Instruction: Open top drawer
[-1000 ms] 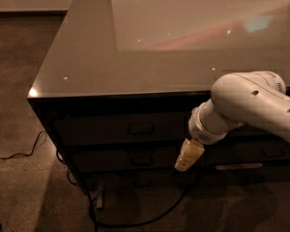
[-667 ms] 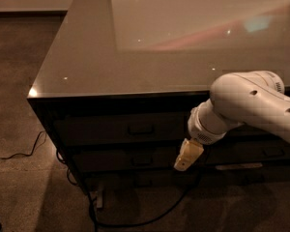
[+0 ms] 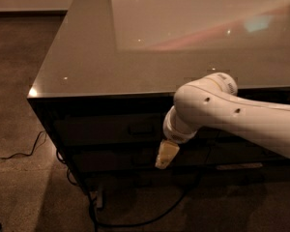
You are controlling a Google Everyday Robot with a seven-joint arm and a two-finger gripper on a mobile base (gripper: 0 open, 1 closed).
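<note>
The top drawer (image 3: 111, 129) is the dark front just under the glossy counter top (image 3: 87, 57). It looks shut, flush with the cabinet face. Its small bar handle (image 3: 141, 128) shows faintly at the centre. My gripper (image 3: 166, 154) is the pale yellow tip at the end of the white arm (image 3: 232, 117). It points down and left in front of the cabinet. It hangs just below and to the right of the handle, level with the second drawer front (image 3: 116, 157).
The cabinet's left corner (image 3: 34, 96) juts toward open brown floor on the left. Black cables lie on the floor at the left (image 3: 19, 153) and under the cabinet (image 3: 135, 222). A pale bar (image 3: 239, 166) shows on a lower front at the right.
The arm and my gripper have moved left along the cabinet front, closer to the top drawer's handle. The drawer has not moved.
</note>
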